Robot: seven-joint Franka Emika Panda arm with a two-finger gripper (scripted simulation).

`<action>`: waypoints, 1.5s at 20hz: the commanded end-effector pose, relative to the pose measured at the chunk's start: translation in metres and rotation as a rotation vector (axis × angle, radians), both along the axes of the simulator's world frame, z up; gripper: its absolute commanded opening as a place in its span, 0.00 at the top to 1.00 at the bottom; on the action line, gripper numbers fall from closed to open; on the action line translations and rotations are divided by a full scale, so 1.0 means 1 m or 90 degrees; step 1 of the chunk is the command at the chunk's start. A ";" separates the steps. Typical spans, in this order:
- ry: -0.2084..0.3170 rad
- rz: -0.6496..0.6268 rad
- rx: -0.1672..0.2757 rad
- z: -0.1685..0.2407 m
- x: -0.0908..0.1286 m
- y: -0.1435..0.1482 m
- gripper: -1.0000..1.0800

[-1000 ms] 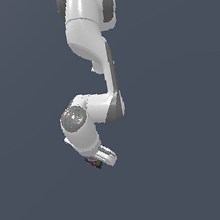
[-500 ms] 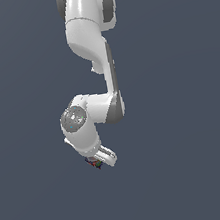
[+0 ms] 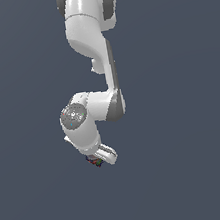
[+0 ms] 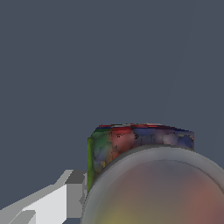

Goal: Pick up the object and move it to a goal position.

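The object (image 3: 95, 161) is a small block of red, blue and green squares, sitting at the tip of my gripper (image 3: 97, 161) at the low end of the white arm (image 3: 93, 59). In the wrist view the object (image 4: 131, 140) fills the lower part of the picture. Its round greyish-brown bowl-like cap (image 4: 162, 188) is nearest the camera. One white finger (image 4: 65, 197) lies against the block's green side, and the other finger is hidden behind the cap. The gripper is shut on the object.
Only a plain dark grey-blue background shows around the arm in both views. No table, floor edge, goal marker or other object is visible.
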State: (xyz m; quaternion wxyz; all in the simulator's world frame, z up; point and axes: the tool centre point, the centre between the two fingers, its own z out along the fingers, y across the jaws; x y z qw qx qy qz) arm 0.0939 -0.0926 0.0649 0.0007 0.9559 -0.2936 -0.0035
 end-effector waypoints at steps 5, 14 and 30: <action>-0.004 0.000 0.000 0.035 -0.005 0.008 1.00; -0.004 0.000 0.000 0.121 -0.023 0.032 1.00; -0.004 -0.001 -0.001 0.302 -0.057 0.078 1.00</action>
